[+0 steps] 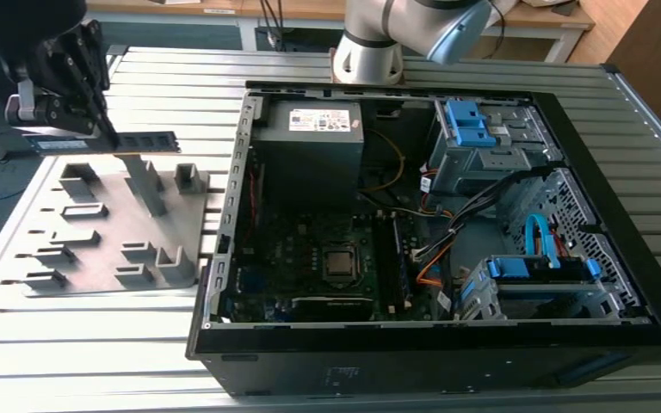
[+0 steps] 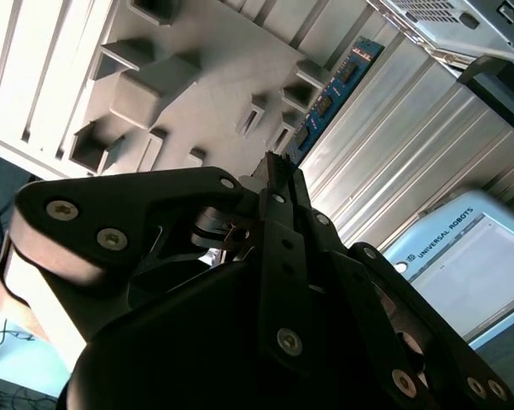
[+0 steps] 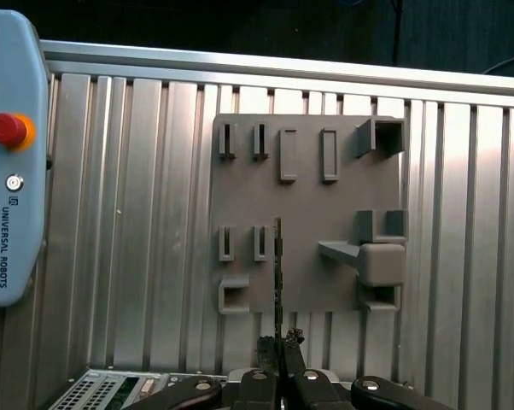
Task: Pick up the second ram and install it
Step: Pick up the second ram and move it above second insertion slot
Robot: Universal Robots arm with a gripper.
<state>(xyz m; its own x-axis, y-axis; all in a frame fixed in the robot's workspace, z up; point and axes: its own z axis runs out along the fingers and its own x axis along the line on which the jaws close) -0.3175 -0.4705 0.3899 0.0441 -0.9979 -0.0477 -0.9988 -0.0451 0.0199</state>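
The second ram, a thin green stick, hangs level above the grey holder tray at the exterior view's left. My gripper is shut on it near its middle. In the first wrist view the ram shows edge-on, running out from my gripper over the tray. The second wrist view has the ram reaching past the fingertips above the tray. The open computer case lies to the exterior view's right, with its motherboard exposed.
The case holds a power supply, blue drive cages and loose cables. A teach pendant lies on the slatted metal table beside the tray. The arm's base stands behind the case.
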